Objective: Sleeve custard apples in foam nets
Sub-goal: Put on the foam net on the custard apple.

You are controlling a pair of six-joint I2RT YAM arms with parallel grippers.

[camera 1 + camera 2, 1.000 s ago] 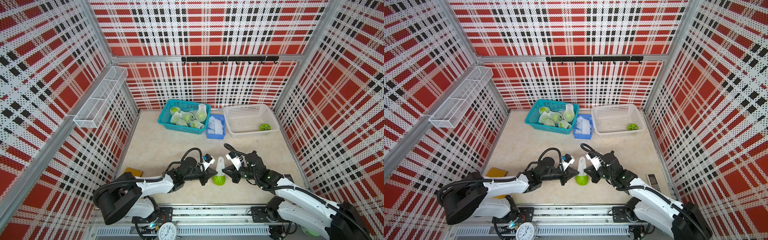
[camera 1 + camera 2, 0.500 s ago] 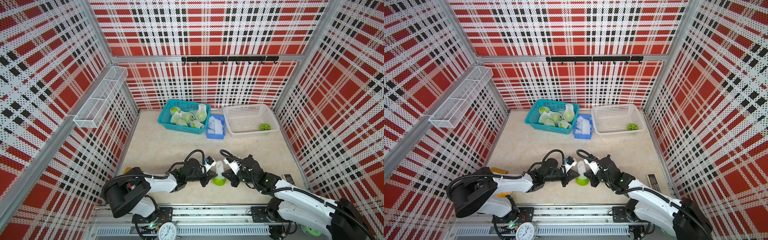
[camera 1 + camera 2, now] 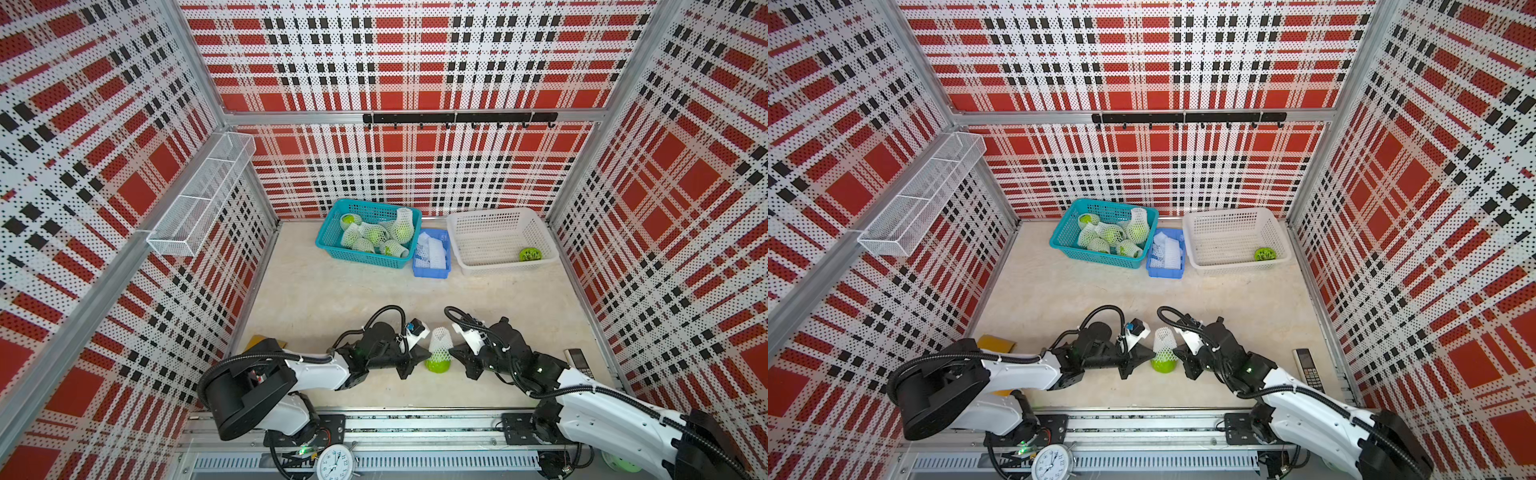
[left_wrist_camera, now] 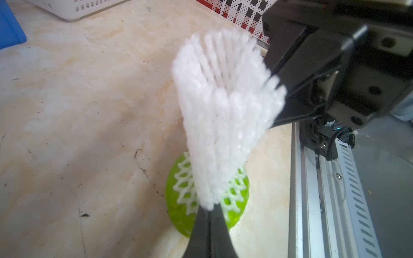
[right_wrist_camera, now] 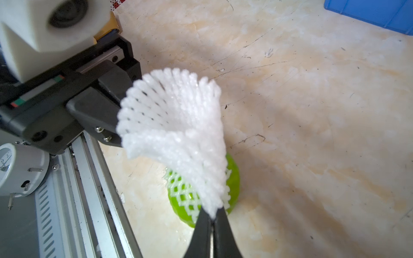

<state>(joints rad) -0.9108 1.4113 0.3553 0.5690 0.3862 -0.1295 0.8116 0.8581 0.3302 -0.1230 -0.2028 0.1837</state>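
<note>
In both top views a bright green custard apple [image 3: 438, 366] [image 3: 1163, 365] sits on the table near the front middle. A white foam net [image 3: 439, 341] [image 3: 1163, 341] stands over its top like a cone, its lower mesh stretched over the upper part of the fruit. My left gripper [image 3: 427, 358] [image 4: 209, 210] is shut on the net's lower edge from the left. My right gripper [image 3: 451, 353] [image 5: 213, 214] is shut on the opposite lower edge. In the wrist views the foam net [image 4: 223, 111] [image 5: 178, 138] hides most of the custard apple [image 4: 176, 212] [image 5: 233, 178].
At the back stand a teal basket [image 3: 365, 258] with several netted fruits [image 3: 376, 237], a blue tray [image 3: 432, 272] of loose nets, and a white basket [image 3: 498, 266] holding a green object with dark markings [image 3: 530, 254]. A remote [image 3: 577, 361] lies right, a yellow object [image 3: 266, 343] left.
Both grippers stay shut on the net and have sunk slightly toward the table. The net sits lower on the fruit and its top has spread wider.
</note>
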